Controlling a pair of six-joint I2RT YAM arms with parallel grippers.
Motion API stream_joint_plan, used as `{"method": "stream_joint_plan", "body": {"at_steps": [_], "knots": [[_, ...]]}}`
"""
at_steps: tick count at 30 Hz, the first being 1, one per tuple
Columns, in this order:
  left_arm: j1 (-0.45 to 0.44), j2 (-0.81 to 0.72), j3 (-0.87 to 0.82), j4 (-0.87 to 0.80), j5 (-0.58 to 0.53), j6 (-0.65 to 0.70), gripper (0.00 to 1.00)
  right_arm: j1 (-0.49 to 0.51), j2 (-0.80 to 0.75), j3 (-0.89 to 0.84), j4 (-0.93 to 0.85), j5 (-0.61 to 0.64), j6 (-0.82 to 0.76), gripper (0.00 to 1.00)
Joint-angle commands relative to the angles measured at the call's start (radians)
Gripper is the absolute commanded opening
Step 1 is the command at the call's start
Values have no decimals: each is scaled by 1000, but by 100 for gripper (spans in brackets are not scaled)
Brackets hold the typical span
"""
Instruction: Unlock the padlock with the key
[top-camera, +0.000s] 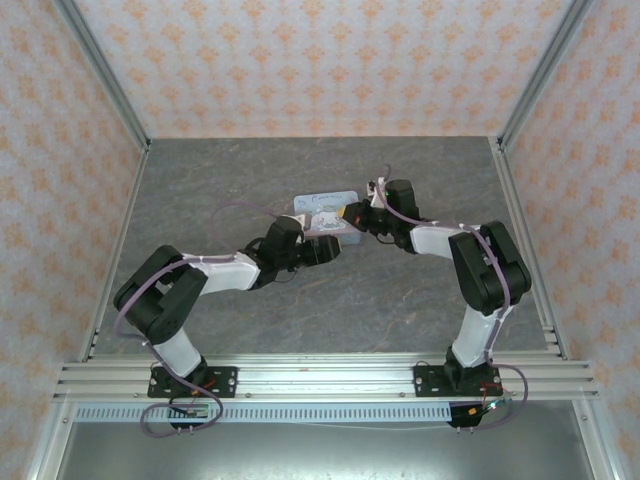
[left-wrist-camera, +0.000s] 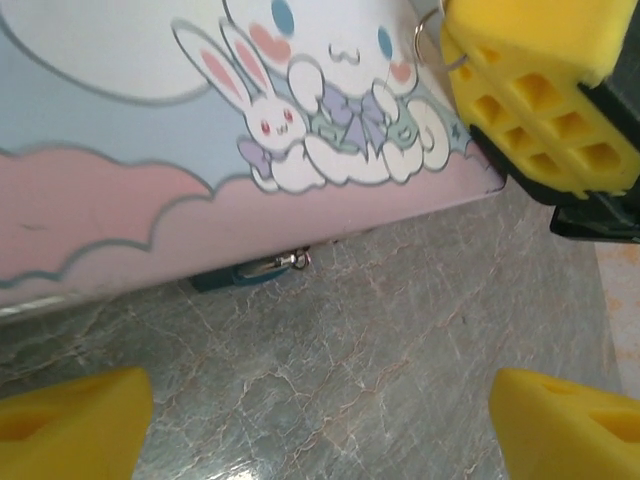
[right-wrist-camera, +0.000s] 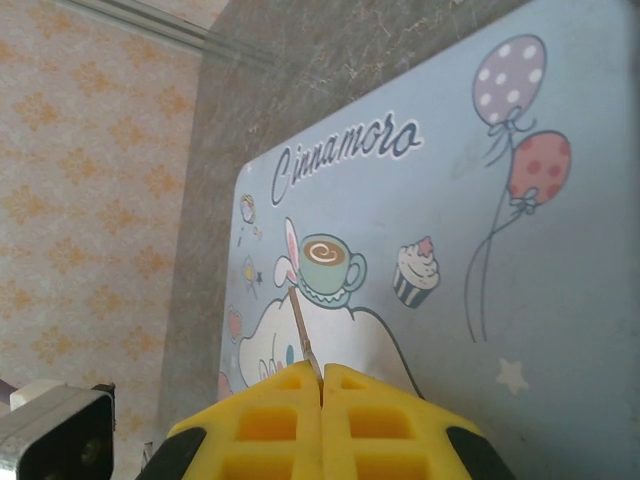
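— Where's the padlock (left-wrist-camera: 240, 274)?
— Small, dark teal, at the tin's (left-wrist-camera: 150, 220) near edge, just past my left gripper (left-wrist-camera: 320, 425) (fingers spread wide, empty). Over the tin's lid my right gripper (right-wrist-camera: 322, 385) clamps the thin brass key (right-wrist-camera: 302, 335), blade sticking out.

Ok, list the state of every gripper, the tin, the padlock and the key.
left gripper: open, empty.
right gripper: shut on key.
key: pinched, tip above tin.
padlock: at tin's edge, no key in it.
tin: flat on table, lid down.
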Motion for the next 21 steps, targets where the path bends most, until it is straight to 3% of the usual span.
{"method": "stream_joint_plan", "body": {"at_steps": [1, 10, 21], "knots": [[-17, 24, 31, 70, -37, 9, 87, -4, 7, -3, -27, 24, -39, 0], [-37, 91, 45, 118, -99, 16, 86, 10, -7, -92, 20, 21, 9, 0], [-58, 153, 120, 33, -167, 81, 74, 37, -34, -108, 11, 41, 7, 0]]}}
